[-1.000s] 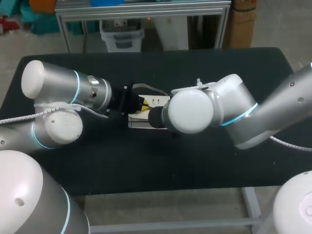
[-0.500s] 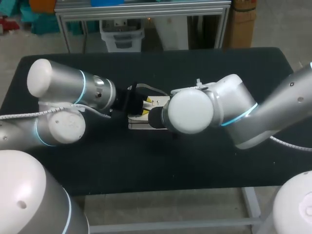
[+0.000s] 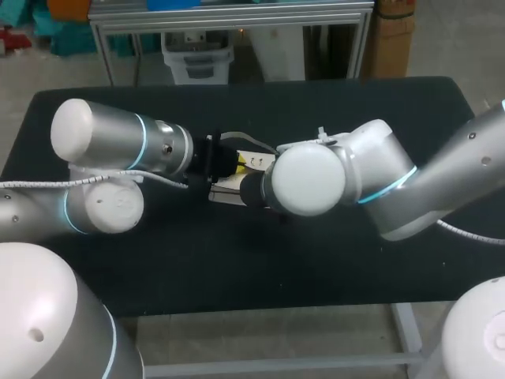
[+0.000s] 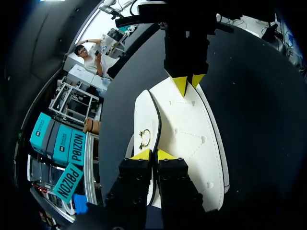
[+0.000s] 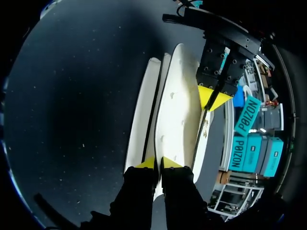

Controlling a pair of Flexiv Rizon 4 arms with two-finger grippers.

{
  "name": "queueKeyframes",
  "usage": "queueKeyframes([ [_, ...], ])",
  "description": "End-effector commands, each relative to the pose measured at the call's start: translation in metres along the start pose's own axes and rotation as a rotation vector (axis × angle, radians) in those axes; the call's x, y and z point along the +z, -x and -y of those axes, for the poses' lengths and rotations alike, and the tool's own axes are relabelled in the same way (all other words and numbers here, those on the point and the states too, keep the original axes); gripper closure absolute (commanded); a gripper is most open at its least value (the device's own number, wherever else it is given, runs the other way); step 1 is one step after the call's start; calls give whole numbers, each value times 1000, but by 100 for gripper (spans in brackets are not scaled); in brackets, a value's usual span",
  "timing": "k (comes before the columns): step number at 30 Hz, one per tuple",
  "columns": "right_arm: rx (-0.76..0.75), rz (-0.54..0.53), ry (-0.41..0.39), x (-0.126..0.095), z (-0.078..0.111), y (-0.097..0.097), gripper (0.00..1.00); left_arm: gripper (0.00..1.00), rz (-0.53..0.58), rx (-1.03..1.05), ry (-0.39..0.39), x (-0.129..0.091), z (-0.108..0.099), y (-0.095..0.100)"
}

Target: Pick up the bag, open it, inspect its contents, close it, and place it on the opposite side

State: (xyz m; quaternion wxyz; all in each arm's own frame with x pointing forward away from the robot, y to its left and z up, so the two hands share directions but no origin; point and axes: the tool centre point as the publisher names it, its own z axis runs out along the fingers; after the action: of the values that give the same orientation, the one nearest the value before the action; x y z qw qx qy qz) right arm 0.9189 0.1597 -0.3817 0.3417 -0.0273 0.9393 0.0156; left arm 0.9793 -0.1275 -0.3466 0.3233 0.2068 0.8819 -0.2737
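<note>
While left gripper (image 4: 153, 154) and right gripper (image 5: 158, 163) pinch the bag (image 4: 192, 139) — contents are hidden.

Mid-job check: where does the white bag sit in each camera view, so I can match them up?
Head view: white bag at the middle of the table, mostly hidden between left arm and right arm.
Left wrist view: white bag stretches ahead of the left claw, which pinches its near edge.
Right wrist view: white bag stretches ahead of the right claw, pinched likewise.
Shared landmark: the left claw's yellow tips, seen in all three.
</note>
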Motion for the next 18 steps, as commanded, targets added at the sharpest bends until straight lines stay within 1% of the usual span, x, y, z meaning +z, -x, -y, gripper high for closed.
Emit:
queueKeyframes([
  [1, 0, 3, -1, 1, -1, -4, 100, 100, -38, -27, -82, -21, -8, 14],
  [5, 0, 3, -1, 1, -1, -4, 100, 100, -65, -90, -127, -34, -10, 26],
  [8, 0, 3, -1, 1, -1, -4, 100, 100, -95, -135, -125, -40, -12, 33],
  [10, 0, 3, -1, 1, -1, -4, 100, 100, -112, -162, -119, -40, -13, 36],
  [12, 0, 3, -1, 1, -1, -4, 100, 100, -132, -180, -102, -40, -14, 37],
  [18, 0, 3, -1, 1, -1, -4, 100, 100, -163, -177, -97, -33, -14, 29],
])
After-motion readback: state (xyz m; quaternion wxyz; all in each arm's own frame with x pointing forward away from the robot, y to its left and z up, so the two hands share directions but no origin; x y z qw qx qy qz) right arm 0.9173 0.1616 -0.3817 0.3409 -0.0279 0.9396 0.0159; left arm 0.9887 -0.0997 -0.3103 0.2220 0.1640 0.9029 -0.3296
